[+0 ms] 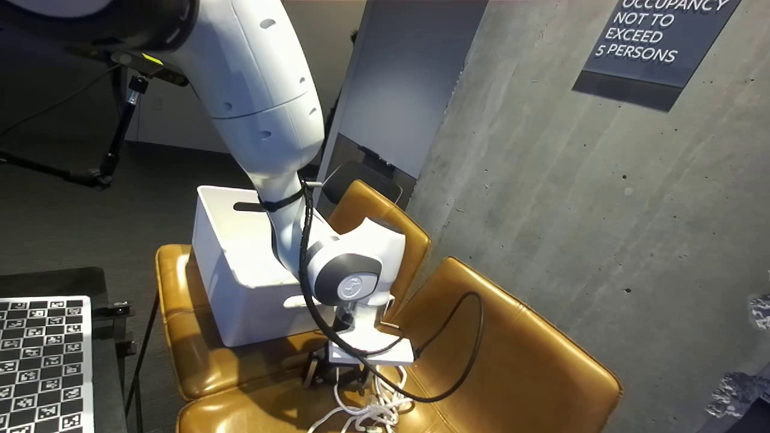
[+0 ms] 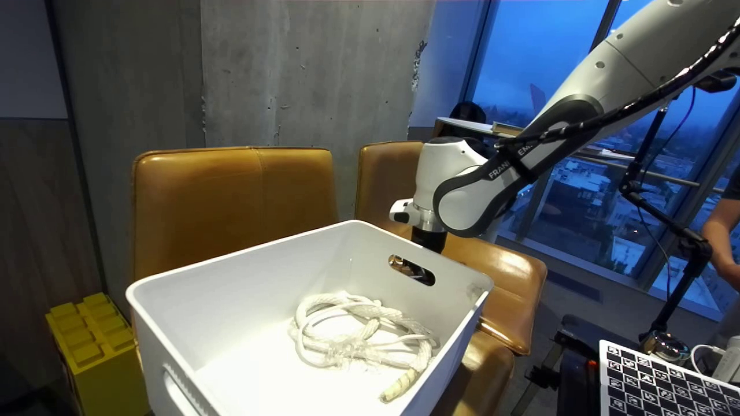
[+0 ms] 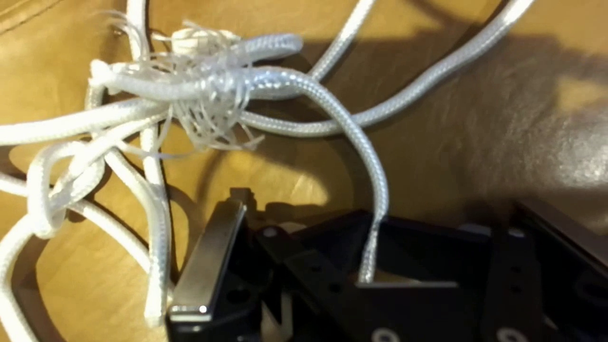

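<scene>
– Rope (image 3: 204, 90) first: where does it lie?
– On a tan chair seat (image 1: 240, 415), close to the edge where the seat meets the chair back (image 1: 511, 337). It's white and tangled, with a frayed patch around its middle and a knotted loop to one side.
– And the gripper (image 3: 380, 209)?
– Low over the seat, pointing down. Its fingers (image 3: 206, 261) stand wide apart, and one rope end (image 3: 374, 237) curves into the gap between them.
– Are they touching it?
– I can't tell from the wrist view. Another strand (image 3: 157, 266) lies just beside one finger, on the outer side.
– What stands next to all this?
– A white box (image 1: 258, 313) on the neighbouring chair (image 1: 204, 358), one end wall facing the gripper. It holds a coil of rope (image 2: 384, 314) on its floor, near that same end wall, with one thick tip (image 2: 399, 387) reaching toward a long side.
– Anything farther off?
– A checkered board (image 1: 45, 361) on a black stand (image 1: 54, 282), a sign (image 1: 637, 54) on the concrete wall (image 1: 571, 198) and, in an exterior view, a yellow crate (image 2: 95, 358) past a corner of the box. A person's arm (image 2: 722, 242) shows at that view's edge.
</scene>
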Action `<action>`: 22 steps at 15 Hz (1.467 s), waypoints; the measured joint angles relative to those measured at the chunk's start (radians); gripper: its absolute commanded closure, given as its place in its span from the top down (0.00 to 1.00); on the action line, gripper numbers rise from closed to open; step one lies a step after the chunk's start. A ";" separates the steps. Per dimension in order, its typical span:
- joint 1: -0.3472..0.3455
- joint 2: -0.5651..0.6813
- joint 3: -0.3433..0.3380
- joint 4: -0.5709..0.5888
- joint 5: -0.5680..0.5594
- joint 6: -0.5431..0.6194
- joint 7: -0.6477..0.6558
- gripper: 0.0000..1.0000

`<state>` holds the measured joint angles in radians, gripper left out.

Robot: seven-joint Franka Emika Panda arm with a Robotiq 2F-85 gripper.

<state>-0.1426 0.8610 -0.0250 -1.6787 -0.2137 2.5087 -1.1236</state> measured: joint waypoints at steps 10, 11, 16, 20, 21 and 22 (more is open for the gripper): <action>-0.009 -0.227 -0.070 -0.188 -0.040 -0.036 0.041 0.00; -0.008 -0.279 -0.070 -0.215 -0.040 -0.050 0.044 0.00; 0.003 -0.534 -0.050 -0.290 -0.037 -0.137 0.071 0.00; 0.016 -0.716 -0.030 -0.337 -0.002 -0.217 0.079 0.32; 0.017 -0.745 -0.029 -0.356 0.013 -0.219 0.079 0.39; 0.017 -0.766 -0.030 -0.377 0.025 -0.218 0.079 0.46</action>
<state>-0.1258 0.0951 -0.0550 -2.0552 -0.1888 2.2903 -1.0448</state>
